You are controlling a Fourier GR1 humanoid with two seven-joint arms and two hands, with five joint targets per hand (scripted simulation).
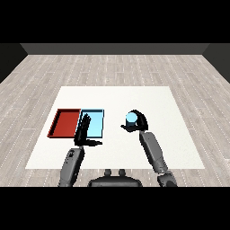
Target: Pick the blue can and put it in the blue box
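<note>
Right hand point(138, 122) curled round my blue can point(131, 118), held right of the light blue tray point(97, 129), left hand point(83, 131) straight-fingered over that tray's near edge, red tray point(64, 123) alongside, white table point(148, 99).

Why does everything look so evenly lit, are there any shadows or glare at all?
Head view: flat, even light; no clear cast shadow on the white table under the hands. No glare on the red tray or light blue tray. The blue can shows a paler top in the right hand.
</note>
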